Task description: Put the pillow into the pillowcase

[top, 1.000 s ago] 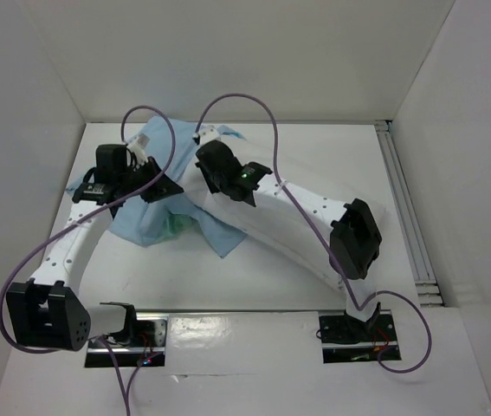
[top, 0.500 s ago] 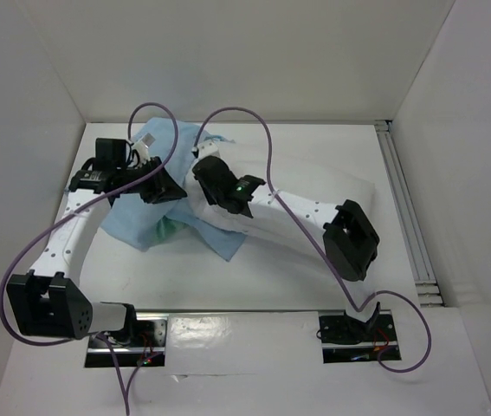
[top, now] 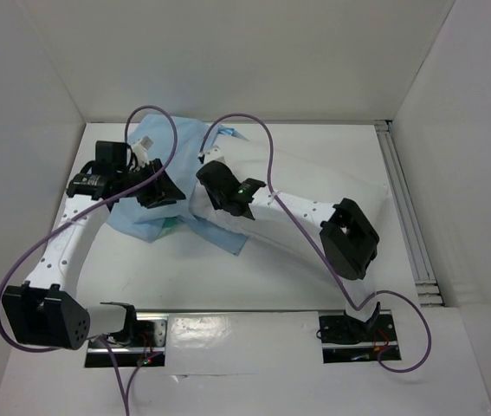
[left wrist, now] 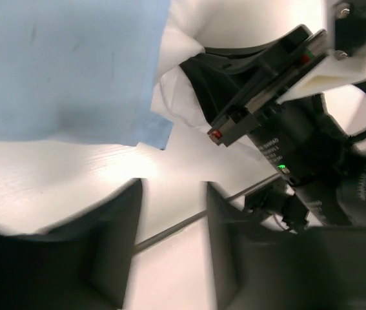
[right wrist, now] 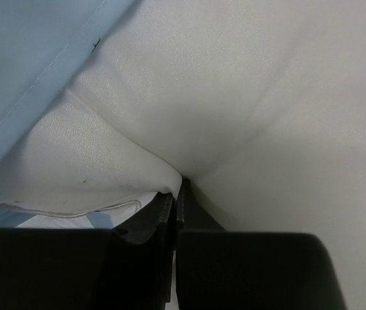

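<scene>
The white pillow [top: 336, 184] lies across the middle and right of the table. Its left end is tucked into the light blue pillowcase [top: 141, 222]. My right gripper [top: 210, 178] is shut on a fold of the pillow [right wrist: 234, 84] at the pillowcase's opening, and the blue cloth [right wrist: 21, 58] shows at the upper left of its view. My left gripper [top: 164, 186] hovers over the pillowcase's left part. Its jaws [left wrist: 173, 194] stand open with only bare table between them. The pillowcase's edge [left wrist: 66, 64] and the pillow [left wrist: 177, 48] lie just beyond.
White walls close in the table at the back and on both sides. A metal rail [top: 405, 217] runs along the right edge. Purple cables [top: 262, 139] loop above both arms. The arms' mounting plates [top: 349, 334] sit at the near edge.
My left gripper has opened and let go of the pillowcase, which has settled flatter on the table. The right gripper has stayed shut on the pillow, shifting slightly.
</scene>
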Action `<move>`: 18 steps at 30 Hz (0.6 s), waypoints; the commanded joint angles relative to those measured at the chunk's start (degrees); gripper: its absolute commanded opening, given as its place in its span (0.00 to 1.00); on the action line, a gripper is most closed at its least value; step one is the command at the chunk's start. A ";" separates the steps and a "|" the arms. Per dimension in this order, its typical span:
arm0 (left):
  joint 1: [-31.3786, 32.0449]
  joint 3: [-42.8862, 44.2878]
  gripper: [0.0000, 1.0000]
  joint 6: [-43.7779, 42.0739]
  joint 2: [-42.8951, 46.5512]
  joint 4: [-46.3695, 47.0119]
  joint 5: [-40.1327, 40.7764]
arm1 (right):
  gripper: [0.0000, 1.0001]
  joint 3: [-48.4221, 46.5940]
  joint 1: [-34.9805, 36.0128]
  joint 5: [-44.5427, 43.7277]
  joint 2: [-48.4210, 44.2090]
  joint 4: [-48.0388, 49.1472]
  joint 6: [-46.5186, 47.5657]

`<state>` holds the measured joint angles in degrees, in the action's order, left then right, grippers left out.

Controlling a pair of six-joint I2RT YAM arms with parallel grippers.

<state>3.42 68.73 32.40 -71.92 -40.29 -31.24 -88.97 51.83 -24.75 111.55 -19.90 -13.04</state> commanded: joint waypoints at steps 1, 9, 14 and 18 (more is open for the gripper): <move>2.90 0.36 0.62 -0.76 -0.24 -2.33 8.00 | 0.00 0.91 -1.21 -3.11 -0.98 -4.01 -0.40; 8.78 -5.62 0.72 3.71 -0.24 3.10 15.94 | 0.00 0.37 -1.21 -2.58 -1.51 -5.05 -0.41; 10.37 -5.62 0.65 5.65 -3.74 5.05 22.00 | 0.00 0.37 -1.21 -3.11 -2.65 -5.06 -0.41; 10.38 -4.31 0.59 6.36 -7.08 6.63 25.17 | 0.00 1.60 -1.21 -3.11 -3.18 -5.06 -0.41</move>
<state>13.58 62.87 37.45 -76.90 -36.64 -10.59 -88.95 51.83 -24.62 110.76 -20.16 -13.23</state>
